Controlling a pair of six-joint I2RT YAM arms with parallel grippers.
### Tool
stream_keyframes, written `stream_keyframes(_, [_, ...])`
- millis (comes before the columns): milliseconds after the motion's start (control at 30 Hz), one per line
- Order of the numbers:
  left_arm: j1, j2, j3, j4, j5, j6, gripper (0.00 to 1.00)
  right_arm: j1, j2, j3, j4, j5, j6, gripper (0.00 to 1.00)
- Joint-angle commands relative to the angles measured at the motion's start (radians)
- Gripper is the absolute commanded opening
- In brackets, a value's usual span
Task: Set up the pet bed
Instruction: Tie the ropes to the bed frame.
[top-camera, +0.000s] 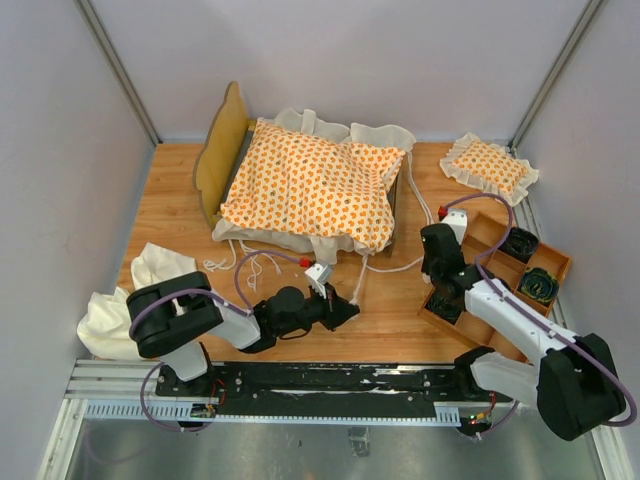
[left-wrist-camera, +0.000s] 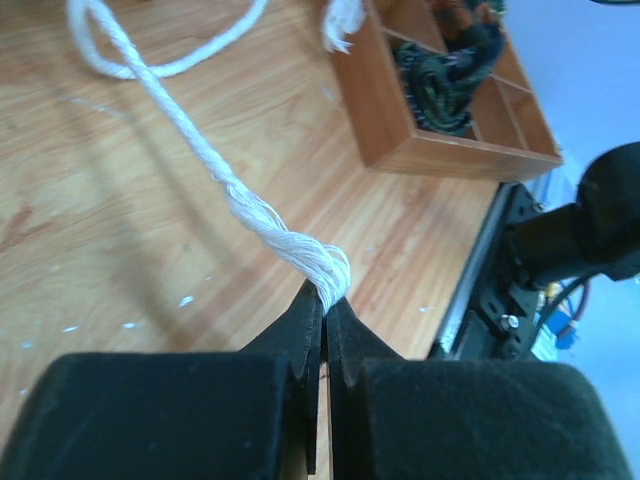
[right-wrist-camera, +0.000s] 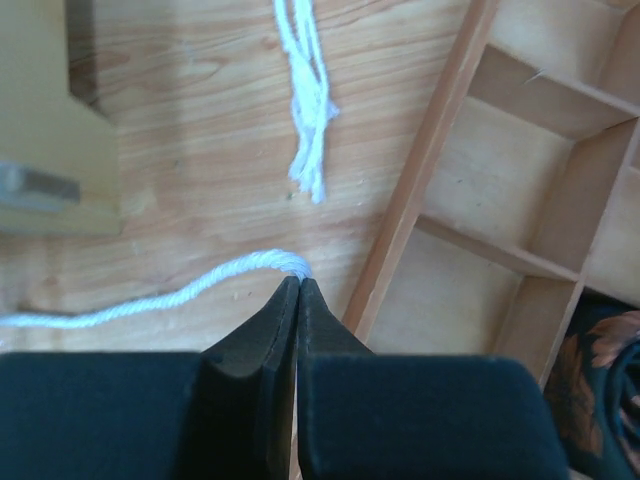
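Here, the orange-patterned cushion (top-camera: 310, 185) lies on the light-wood bed frame (top-camera: 222, 150) in the upper centre of the overhead view. Lower centre, the left gripper (left-wrist-camera: 325, 300) is pinched tight on a frayed tie string (left-wrist-camera: 190, 150). At right, beside the wooden compartment tray (top-camera: 492, 232), the right gripper (right-wrist-camera: 300, 285) is clamped on a second tie string (right-wrist-camera: 150, 300).

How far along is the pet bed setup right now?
Done: the large orange-patterned, cream-ruffled cushion lies on the light-wood bed frame. In hand: the left jaws are shut on one white tie string, the right jaws on another. Left, probably: tying the strings to the frame; other strings lie loose in front of it.
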Motion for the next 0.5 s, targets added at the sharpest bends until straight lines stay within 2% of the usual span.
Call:
stream_keyframes(0, [-0.039, -0.043, 0.01, 0.062, 0.036, 0.005, 0.01, -0.087, 0.031, 0.078, 0.047, -0.02, -0.034, 0.0])
stream_keyframes(100, [-0.071, -0.03, -0.005, 0.061, 0.009, 0.024, 0.01, -0.102, 0.028, 0.084, 0.053, -0.035, -0.046, 0.0])
stream_keyframes(167, [-0.082, -0.005, -0.012, 0.062, -0.012, 0.028, 0.04, -0.102, 0.02, 0.067, 0.068, -0.119, -0.046, 0.0])
stream_keyframes(333, [-0.083, 0.026, 0.021, 0.008, -0.072, 0.079, 0.3, -0.101, 0.009, -0.011, 0.168, -0.43, 0.031, 0.0])
stream_keyframes(433, [-0.081, -0.016, 0.07, -0.113, -0.151, 0.112, 0.47, -0.1, 0.02, -0.038, 0.199, -0.506, 0.041, 0.0])
stream_keyframes(467, [-0.08, -0.028, 0.086, -0.165, -0.179, 0.126, 0.49, -0.1, 0.025, -0.043, 0.207, -0.513, 0.039, 0.0])
